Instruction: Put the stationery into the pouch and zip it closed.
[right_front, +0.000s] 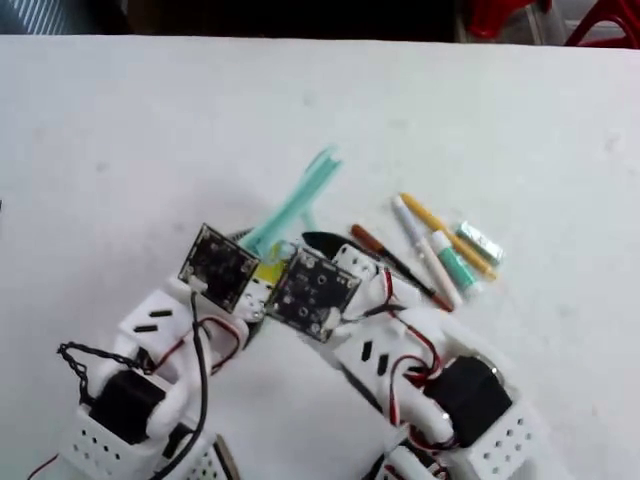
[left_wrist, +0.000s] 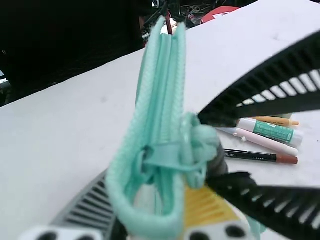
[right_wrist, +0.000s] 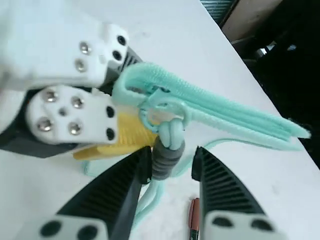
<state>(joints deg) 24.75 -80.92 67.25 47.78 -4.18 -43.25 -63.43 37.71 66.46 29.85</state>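
1. High view: the two arms meet low on the white surface (right_front: 120, 130). The left fingers (right_front: 268, 272) are clamped on the near end of the mint-green pouch (right_front: 295, 205), which stands on edge and slants away from them. The black right fingers (right_front: 322, 242) sit just beside that same end. The stationery lies loose on the surface to the right, outside the pouch: a brown-tipped pencil (right_front: 395, 265), a white pen (right_front: 418, 245), a yellow pen (right_front: 440, 230), a green-and-white tube (right_front: 455, 264) and a small silvery item (right_front: 478, 242).

2. Left wrist view: the pouch (left_wrist: 160, 100) is seen edge-on, pinched between the grey and yellow left fingers (left_wrist: 205, 207). Its zip runs along the upper edge. A knotted mint cord with a grey zip pull (left_wrist: 218, 159) hangs at the held end. The right fingers (left_wrist: 265, 87) are apart, one on each side of that pull. The pencil (left_wrist: 255, 157), white pen (left_wrist: 265, 142), tube (left_wrist: 270, 131) and yellow pen (left_wrist: 275, 120) lie beyond on the surface.

3. Right wrist view: the right fingers (right_wrist: 125, 195) stand apart around the zip pull (right_wrist: 165, 160). One finger touches it and the other stays just clear. The left fingers (right_wrist: 117, 142) grip the pouch (right_wrist: 225, 112) at its end.
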